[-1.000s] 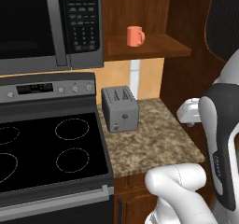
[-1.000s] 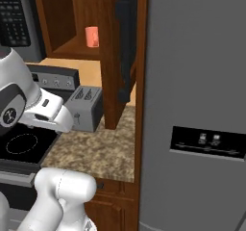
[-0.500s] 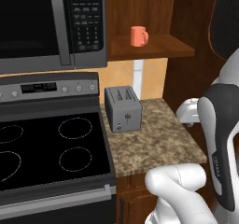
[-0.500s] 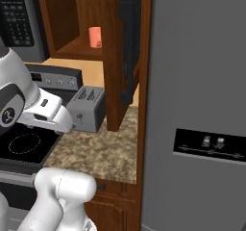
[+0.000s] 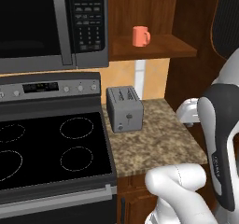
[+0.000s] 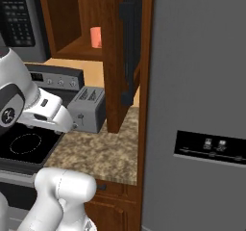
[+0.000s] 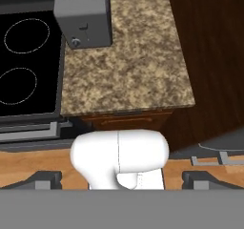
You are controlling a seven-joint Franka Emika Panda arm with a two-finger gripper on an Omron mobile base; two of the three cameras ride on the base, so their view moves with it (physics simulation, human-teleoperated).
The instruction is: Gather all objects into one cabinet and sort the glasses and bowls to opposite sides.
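One stove (image 5: pixel 51 148) is seen at left, a toaster (image 5: pixel 124 109) beside it on the counter (image 5: pixel 156 141). Up on the nook shelf (image 5: pixel 154 46) a pink mug (image 5: pixel 140 36) stands upright. Gripper (image 7: pixel 122 178) jaws are spread wide, nothing held.

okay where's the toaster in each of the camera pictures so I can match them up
Left base view: the toaster stands mid-frame at the back of the granite counter, beside the stove.
Right base view: left of centre, partly behind the white arm.
Hand view: top left, cut by the upper edge.
Shared landmark: the speckled granite counter it stands on, with the black stove along one side.
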